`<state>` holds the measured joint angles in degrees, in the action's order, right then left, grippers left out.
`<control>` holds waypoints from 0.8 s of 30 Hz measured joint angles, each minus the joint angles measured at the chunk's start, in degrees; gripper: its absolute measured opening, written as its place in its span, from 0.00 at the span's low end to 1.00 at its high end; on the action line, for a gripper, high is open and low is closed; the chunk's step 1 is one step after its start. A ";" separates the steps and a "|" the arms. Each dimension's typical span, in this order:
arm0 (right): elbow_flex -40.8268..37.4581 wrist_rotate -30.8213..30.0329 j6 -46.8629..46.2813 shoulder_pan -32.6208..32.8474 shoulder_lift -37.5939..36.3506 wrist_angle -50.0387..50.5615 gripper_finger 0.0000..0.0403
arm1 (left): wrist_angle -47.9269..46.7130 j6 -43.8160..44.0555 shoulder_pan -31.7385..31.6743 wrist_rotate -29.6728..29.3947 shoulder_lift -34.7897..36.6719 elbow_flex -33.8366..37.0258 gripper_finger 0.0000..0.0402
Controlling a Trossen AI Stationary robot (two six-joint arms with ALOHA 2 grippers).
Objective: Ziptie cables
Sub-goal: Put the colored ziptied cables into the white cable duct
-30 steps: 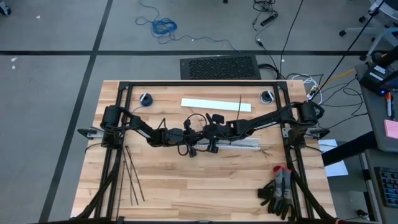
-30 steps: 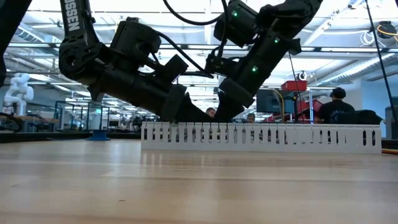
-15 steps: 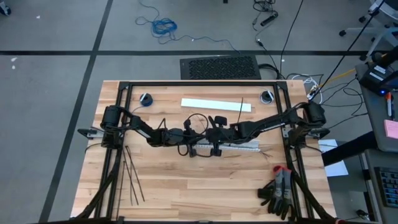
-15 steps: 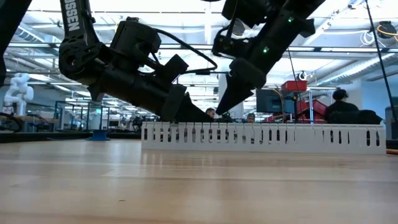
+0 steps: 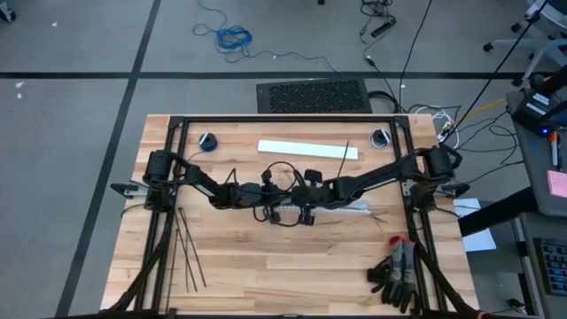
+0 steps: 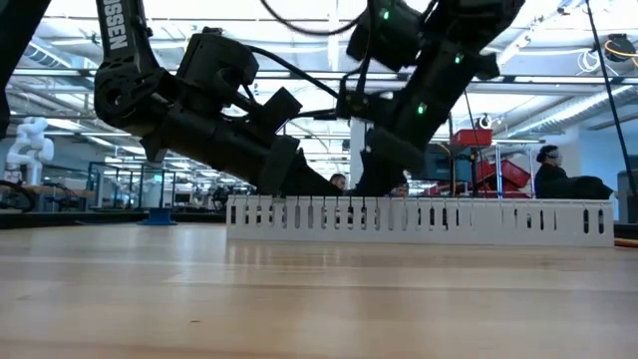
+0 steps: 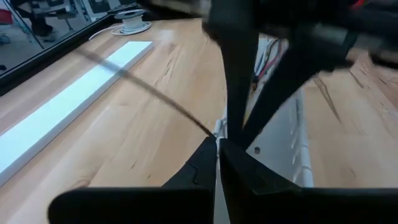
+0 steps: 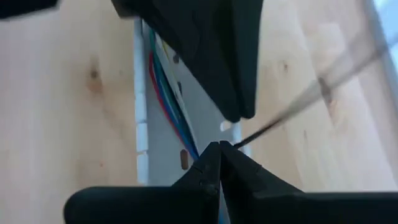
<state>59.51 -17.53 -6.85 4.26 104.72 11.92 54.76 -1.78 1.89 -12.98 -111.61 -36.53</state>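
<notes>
Your right tool (image 8: 219,147) has dropped back down since half a second ago, tips pinched on a ziptie (image 8: 292,109) over the white duct (image 5: 341,209). Your left tool (image 7: 217,144) meets it, pinching the same ziptie. The cables (image 8: 163,93) lie inside the duct; spare zipties (image 5: 188,252) lie at 8 o'clock on the table (image 5: 266,266).

Low view: both gripper tips hidden behind duct (image 6: 419,219) wall. Cables (image 8: 163,93) partly covered by left gripper (image 8: 233,93) in right wrist view. Ziptie (image 7: 149,93) blurred, far end cut off; contact between grippers over duct unclear from above.
</notes>
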 joint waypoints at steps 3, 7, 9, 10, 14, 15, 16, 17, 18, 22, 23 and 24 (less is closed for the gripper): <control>0.05 -0.07 -0.69 -0.35 1.40 -0.03 0.00 | -0.02 0.00 0.00 -0.08 0.00 0.00 0.05; 0.09 -0.16 -0.92 -0.37 1.31 0.46 0.00 | -0.02 0.00 0.00 -0.08 0.00 0.00 0.05; 0.01 0.00 -0.92 0.09 0.31 1.55 0.00 | -0.02 0.00 0.00 -0.06 0.00 0.00 0.05; -0.05 -0.14 -0.90 0.31 -0.39 2.17 0.00 | -0.01 0.00 0.00 -0.06 0.00 0.00 0.05; -0.07 -0.62 -0.40 0.72 -2.71 1.95 0.00 | 0.24 0.00 0.02 -0.06 0.00 0.02 0.05; -0.07 -0.62 -0.22 0.66 -2.85 1.93 0.00 | 0.24 0.00 0.02 -0.06 0.00 0.02 0.05; -0.07 -0.62 -0.17 0.67 -2.85 1.97 0.00 | 0.26 0.00 0.02 -0.06 0.00 0.02 0.05; -0.07 -0.60 -0.13 0.67 -2.83 2.00 0.00 | 0.44 0.00 0.12 -0.06 0.00 0.02 0.05; -0.09 -0.60 -0.08 0.67 -2.83 2.08 0.00 | 0.51 0.00 0.22 -0.06 0.00 0.02 0.05; -0.09 -0.60 0.16 0.58 -2.83 1.91 0.00 | 1.05 -0.03 0.81 -0.06 -0.02 -0.02 0.05; -0.09 -0.62 0.22 0.58 -2.83 1.82 0.00 | 1.10 -0.09 0.90 -0.06 -0.05 -0.14 0.05; -0.09 -0.62 0.23 0.58 -2.83 1.77 0.00 | 1.11 -0.11 0.98 -0.04 -0.07 -0.30 0.05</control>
<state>59.42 -18.15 -6.62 4.84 101.89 13.69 55.88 -1.89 2.87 -13.02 -111.68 -36.83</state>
